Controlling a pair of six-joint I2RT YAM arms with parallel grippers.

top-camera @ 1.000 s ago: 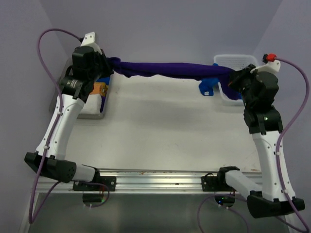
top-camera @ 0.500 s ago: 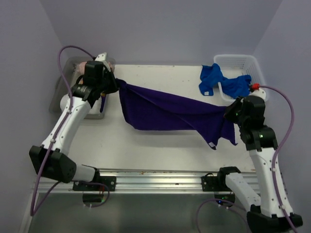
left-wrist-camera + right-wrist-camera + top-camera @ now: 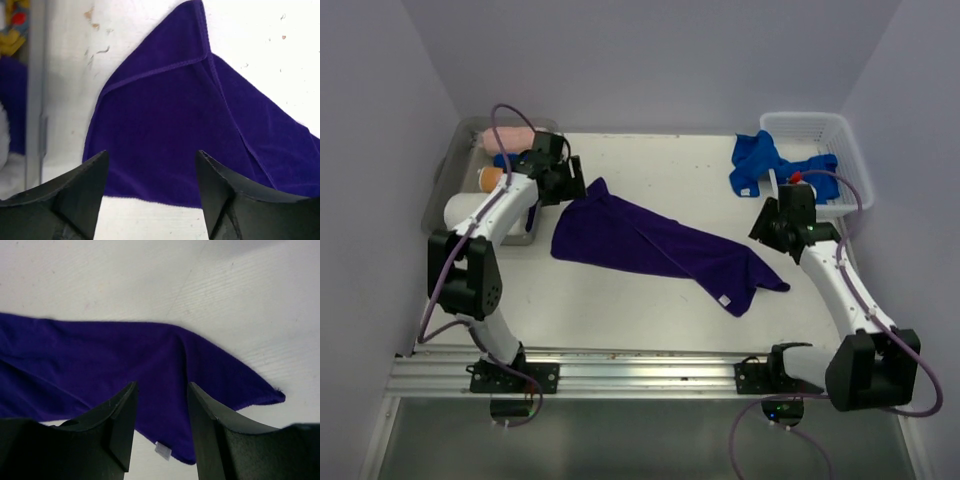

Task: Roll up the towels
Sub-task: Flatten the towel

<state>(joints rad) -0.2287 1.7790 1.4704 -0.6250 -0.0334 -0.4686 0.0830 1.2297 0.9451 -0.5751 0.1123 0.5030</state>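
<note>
Item — purple towel (image 3: 655, 248): lies rumpled mid-tabletop, long axis running from the far-left corner toward the near-right edge. Your left gripper (image 3: 151, 156) hovers over its far-left end, jaws spread, holding nothing. Your right gripper (image 3: 160, 386) hangs over the near-right end, likewise parted and empty. Each arm has one end within reach — flattening probably comes before rolling.

White table (image 3: 650, 180), purple towel (image 3: 640, 240) lying rumpled mid-table, white basket (image 3: 805, 117), grey tray (image 3: 440, 198)
</note>
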